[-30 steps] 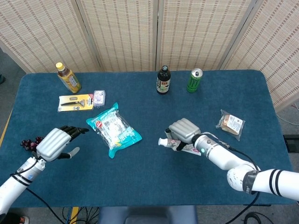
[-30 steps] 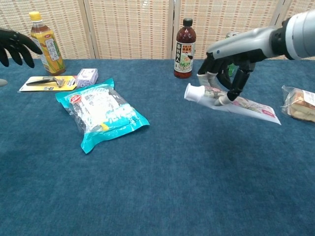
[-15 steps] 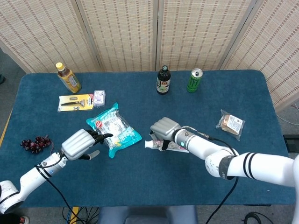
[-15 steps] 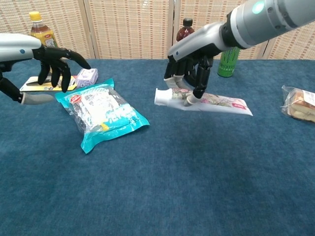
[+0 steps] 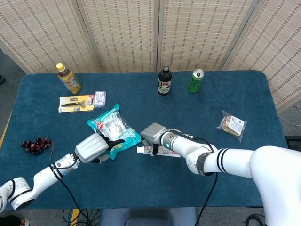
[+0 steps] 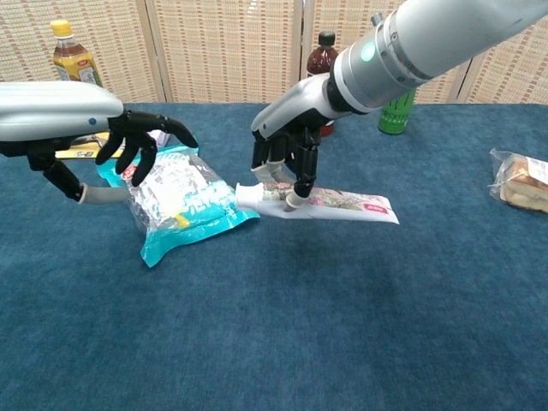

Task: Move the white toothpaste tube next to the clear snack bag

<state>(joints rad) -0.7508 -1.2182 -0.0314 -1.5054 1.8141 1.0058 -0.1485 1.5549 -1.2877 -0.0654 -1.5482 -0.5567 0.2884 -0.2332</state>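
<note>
Nearest the robot, on the blue table, the left hand is hovering with fingers spread over the clear snack bag, gripping nothing. Just beside it, the right hand is gripping the white toothpaste tube near its cap end, fingers curled down around it. The tube is held up off the table, its cap near the teal edge of the snack bag, its tail pointing toward the robot's right. At the near left edge in the head view, a bunch of dark grapes is lying well apart from the hands. Farther right, a small wrapped sandwich pack is sitting alone. Behind the snack bag, a razor on a yellow card and a small purple packet are lying side by side. Along the far edge, a yellow-capped tea bottle, a dark bottle and a green can are standing upright.
</note>
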